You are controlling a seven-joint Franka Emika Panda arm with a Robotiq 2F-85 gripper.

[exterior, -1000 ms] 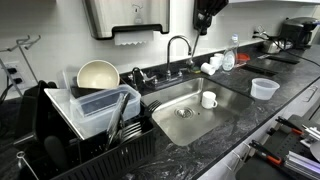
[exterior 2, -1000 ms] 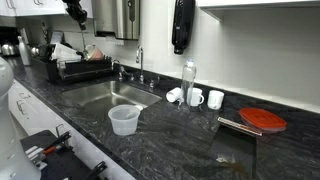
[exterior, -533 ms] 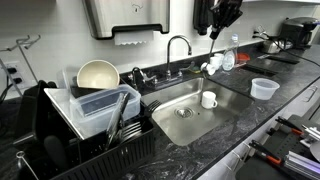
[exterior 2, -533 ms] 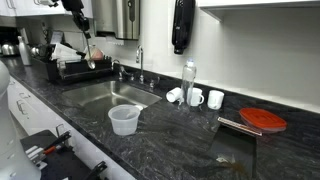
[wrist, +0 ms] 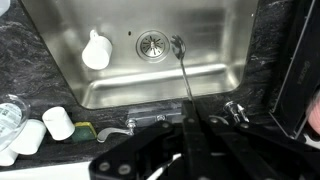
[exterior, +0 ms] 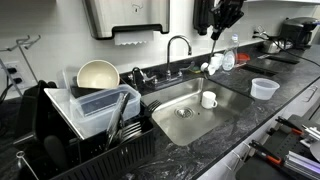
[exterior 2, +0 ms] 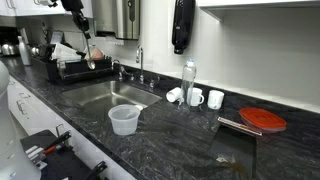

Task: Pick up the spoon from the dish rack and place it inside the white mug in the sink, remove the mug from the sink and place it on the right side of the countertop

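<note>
The claw clamps the spoon over the sink; white mug inside.

One spoon hanging; one white mug sitting in one sink; three other mugs resting on countertop; one tub, one bottle standing nearby

In the wrist view the dark gripper is a blurred mass along the bottom edge, and the upper end of the thin metal spoon disappears between its fingers. There the large black dish rack is cut by the right edge and a clear plastic bottle by the left. In an exterior view the black robot arm runs out past the top edge, and in an exterior view the near wall of the rectangular stainless-steel sink is hidden behind the black stone countertop.
</note>
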